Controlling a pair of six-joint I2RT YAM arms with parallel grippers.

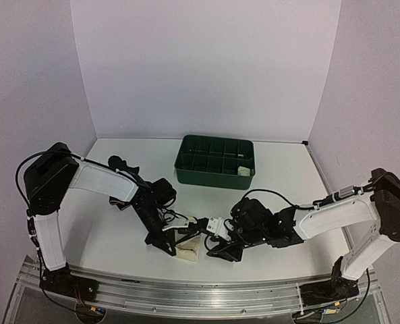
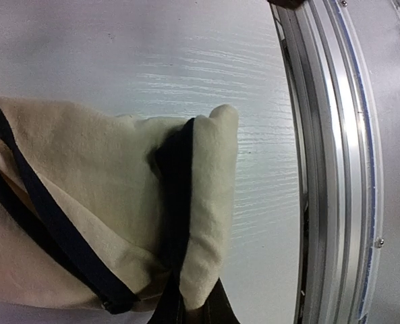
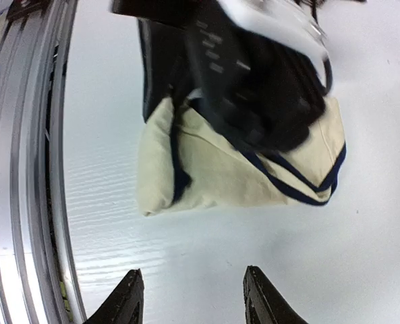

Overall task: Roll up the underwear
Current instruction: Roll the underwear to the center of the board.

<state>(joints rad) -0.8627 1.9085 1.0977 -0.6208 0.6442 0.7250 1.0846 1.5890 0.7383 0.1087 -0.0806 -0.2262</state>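
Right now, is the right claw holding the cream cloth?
No, the right claw is open above the table, and the cream cloth lies beyond its fingers.

The cream cloth garment with dark edging [image 2: 85,202] looks soft, matt and finely woven. The white tabletop [image 2: 186,61] has a faint wood-grain texture and a light sheen. The silver metal rail [image 2: 334,169] is smooth and shiny. The dark green compartment tray [image 1: 213,177] looks like smooth plastic. The right gripper [image 3: 194,304] has matt black plastic fingers [image 3: 127,304].
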